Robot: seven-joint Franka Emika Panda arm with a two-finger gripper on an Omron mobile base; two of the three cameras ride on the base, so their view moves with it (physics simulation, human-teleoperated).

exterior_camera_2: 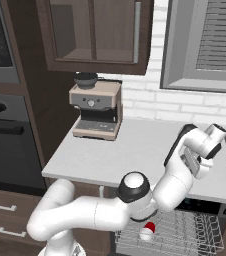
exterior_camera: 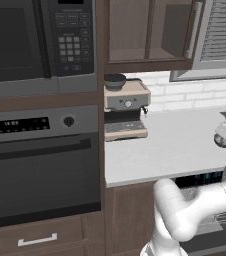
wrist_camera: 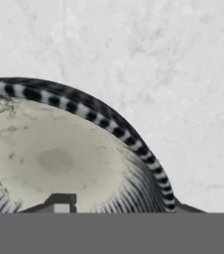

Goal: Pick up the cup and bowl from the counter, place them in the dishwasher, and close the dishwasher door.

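Observation:
The bowl (wrist_camera: 59,154), pale inside with a black-and-white striped rim, lies right under my gripper (wrist_camera: 121,203) on the light counter (wrist_camera: 173,59). The jaws straddle its rim: one fingertip (wrist_camera: 59,201) is inside the bowl, the other just outside the rim, with a wide gap between them. From the base, the hand (exterior_camera_2: 197,150) hangs over the counter's right part (exterior_camera_2: 135,150), above the dishwasher. The dishwasher (exterior_camera_2: 185,235) stands open with its wire rack pulled out. A small red-and-white cup (exterior_camera_2: 147,231) lies in the rack. The door panel is partly hidden by the arm.
An espresso machine (exterior_camera_2: 96,110) stands at the counter's back left by the wall. A wall oven (exterior_camera: 40,165) and a microwave (exterior_camera: 35,40) fill the tall cabinet on the left. Upper cabinets (exterior_camera_2: 97,35) and a window (exterior_camera_2: 205,45) hang above the counter.

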